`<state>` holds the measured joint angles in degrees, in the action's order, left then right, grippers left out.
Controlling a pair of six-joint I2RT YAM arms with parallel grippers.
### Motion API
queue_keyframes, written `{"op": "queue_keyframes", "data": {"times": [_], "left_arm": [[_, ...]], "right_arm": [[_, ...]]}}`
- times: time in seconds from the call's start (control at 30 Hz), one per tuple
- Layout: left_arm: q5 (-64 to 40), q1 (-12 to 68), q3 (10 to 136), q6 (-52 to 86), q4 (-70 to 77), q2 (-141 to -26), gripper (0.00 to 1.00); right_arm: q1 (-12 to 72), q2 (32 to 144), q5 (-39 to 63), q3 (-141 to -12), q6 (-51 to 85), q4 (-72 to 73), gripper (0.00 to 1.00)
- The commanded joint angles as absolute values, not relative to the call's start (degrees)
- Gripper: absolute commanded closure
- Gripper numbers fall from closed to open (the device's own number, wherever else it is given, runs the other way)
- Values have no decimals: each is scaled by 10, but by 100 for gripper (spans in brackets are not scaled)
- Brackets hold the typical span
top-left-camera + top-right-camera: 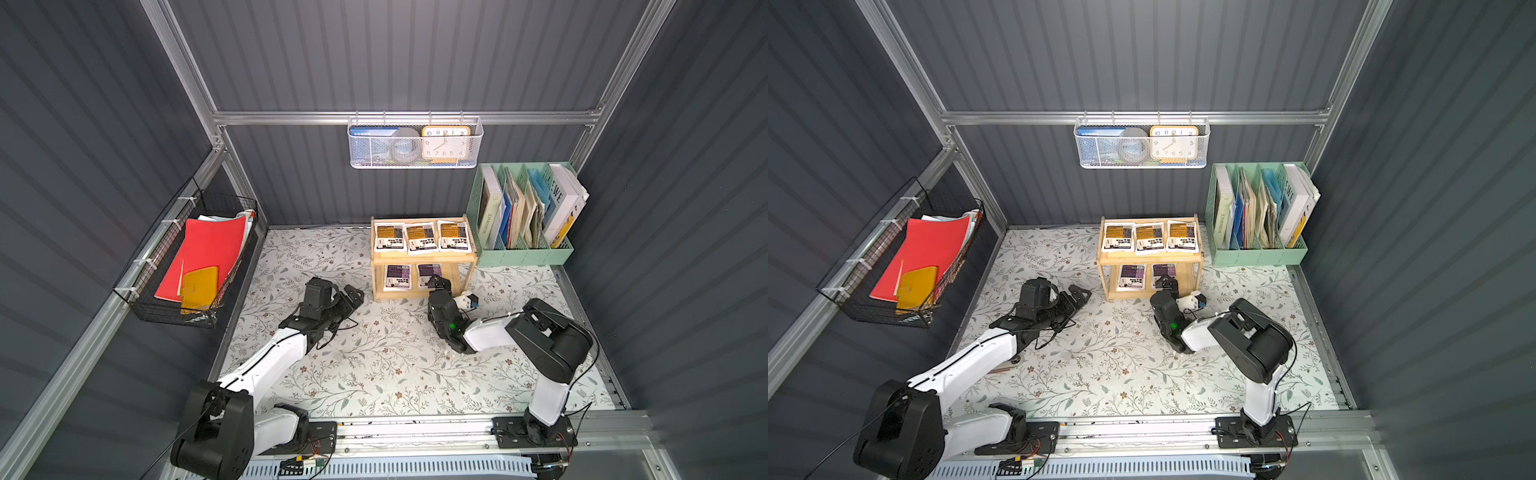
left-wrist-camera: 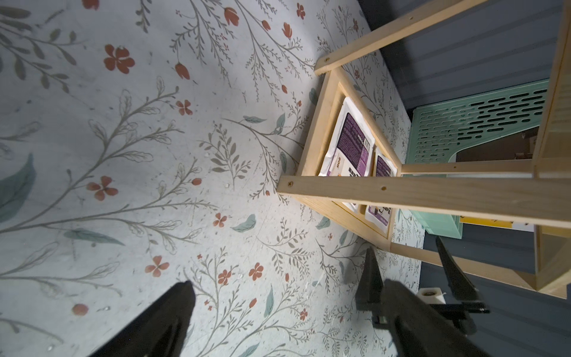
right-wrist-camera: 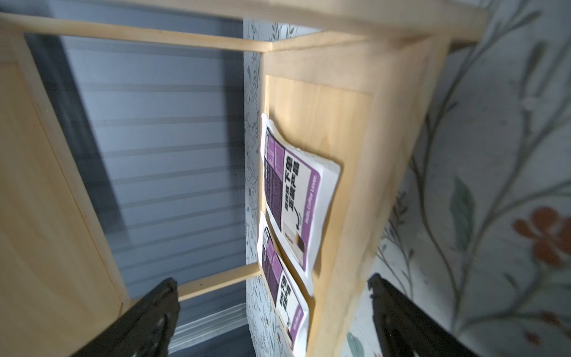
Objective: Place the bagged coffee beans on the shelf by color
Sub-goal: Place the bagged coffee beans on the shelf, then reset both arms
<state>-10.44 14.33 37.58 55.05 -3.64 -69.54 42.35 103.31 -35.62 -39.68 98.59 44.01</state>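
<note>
In both top views the right tool [image 1: 439,282] stands before the lower tier of the small two-tier light-wood shelf [image 1: 424,258]. Of the two flat white purple-labelled pouches [image 1: 398,277] lying there, it covers the near corner of the 3 o'clock pouch [image 1: 428,271]. The upper tray's rim cuts off the far edges of both.

The right wrist view is blurred, yet it shows both purple pouches flat on the lower tray, and the tool's black fingers [image 3: 148,318] spread wide with nothing gripped.

Three flat white yellow-orange-labelled pouches [image 1: 420,237] lie side by side on the upper tier, seen only from above.

The left tool [image 1: 353,295] sits low at the shelf's 8 o'clock, wide and empty. It does not touch the floral-patterned desk [image 1: 374,374].

A mint-green plastic file organiser [image 1: 523,254] stands just beside the shelf at 2 o'clock.
</note>
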Motion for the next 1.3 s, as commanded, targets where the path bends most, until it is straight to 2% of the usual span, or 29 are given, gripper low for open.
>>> {"op": "queue_keyframes", "data": {"times": [0.0,0.27,0.53,0.67,0.8,0.9,1.0,1.07,1.17,1.27], "left_arm": [[-73,142,404,535,-82,-668,0],[15,142,495,450,-179,-636,0],[126,142,622,316,-203,-660,0],[175,144,623,256,-147,-656,0],[184,144,539,150,3,-607,0],[212,144,487,79,74,-588,0],[255,142,464,65,88,-597,0],[263,142,424,43,148,-588,0],[292,132,376,24,230,-585,0],[282,92,352,25,280,-611,0]], "right_arm": [[442,981,-337,-369,951,407,1],[462,771,-294,-310,880,263,1],[419,490,-281,-350,711,-82,1],[365,418,-270,-404,558,-211,1],[315,403,-292,-453,402,-282,1],[285,403,-325,-452,290,-263,1],[254,399,-364,-415,197,-159,1],[228,401,-372,-386,152,-99,1],[177,412,-364,-354,125,-52,1],[103,436,-296,-309,144,0,1]]}}
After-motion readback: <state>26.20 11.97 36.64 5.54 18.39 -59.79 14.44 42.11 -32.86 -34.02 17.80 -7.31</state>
